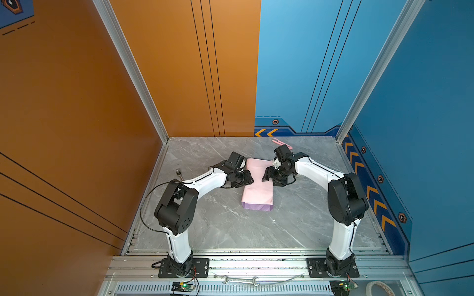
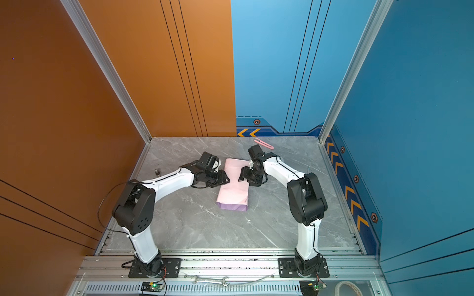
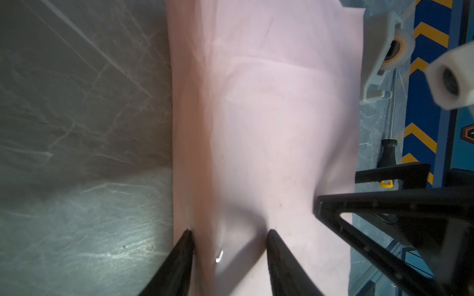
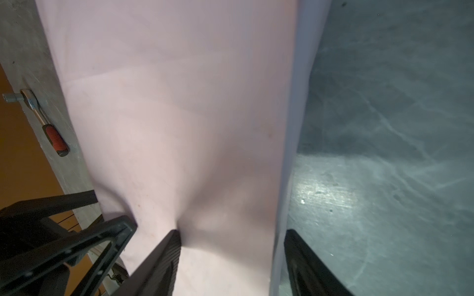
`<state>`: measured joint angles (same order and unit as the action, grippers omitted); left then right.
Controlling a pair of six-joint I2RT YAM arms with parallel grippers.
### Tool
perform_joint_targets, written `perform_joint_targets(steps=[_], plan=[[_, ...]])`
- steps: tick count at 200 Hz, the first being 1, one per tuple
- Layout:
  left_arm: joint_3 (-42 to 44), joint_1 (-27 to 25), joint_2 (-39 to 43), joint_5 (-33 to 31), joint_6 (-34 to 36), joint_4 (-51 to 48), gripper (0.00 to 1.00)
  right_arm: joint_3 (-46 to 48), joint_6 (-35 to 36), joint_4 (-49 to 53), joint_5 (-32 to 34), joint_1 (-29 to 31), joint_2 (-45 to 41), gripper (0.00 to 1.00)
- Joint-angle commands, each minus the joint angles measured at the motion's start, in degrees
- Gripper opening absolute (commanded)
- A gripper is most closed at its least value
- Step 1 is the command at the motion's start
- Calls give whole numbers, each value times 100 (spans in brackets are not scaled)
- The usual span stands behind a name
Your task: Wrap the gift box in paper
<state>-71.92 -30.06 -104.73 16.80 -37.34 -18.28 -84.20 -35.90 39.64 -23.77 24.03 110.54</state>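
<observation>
A: Now, where is the paper [image 1: 257, 194]?
B: Folded, pink side up, on the table [image 1: 205, 230], lower centre of frame.
A: Grip state?
B: Both astride it: left claw [image 3: 229, 238] half open on one edge, grip unclear; right claw [image 4: 232, 237] open wider on the opposite edge.

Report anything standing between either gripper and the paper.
Nothing visible does. The left gripper and the right gripper are both already at the paper, reaching in from opposite sides, jaws apart with their tips against its pink face.
</observation>
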Motion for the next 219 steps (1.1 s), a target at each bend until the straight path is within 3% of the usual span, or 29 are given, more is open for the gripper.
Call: perform_joint_targets(steps=[1,36,90,125,157,194,219], plan=[[129,-16,-56,8,-18,0,48,18,73,311,158,-135,-383,69],[167,-17,5,-17,-44,-1,48,46,95,341,52,-115,-288,66],[129,-42,49,-27,-53,-9,49,-132,-65,352,132,75,-164,48],[22,-66,97,4,-80,-10,58,-108,-101,352,327,93,-155,36],[-92,-50,136,-18,-78,-9,60,-105,-101,332,399,93,-113,33],[-50,-43,82,-79,-55,-22,50,-123,-93,290,426,93,-72,30],[-219,-42,240,-313,119,-232,56,-78,-76,290,469,100,-59,27]])
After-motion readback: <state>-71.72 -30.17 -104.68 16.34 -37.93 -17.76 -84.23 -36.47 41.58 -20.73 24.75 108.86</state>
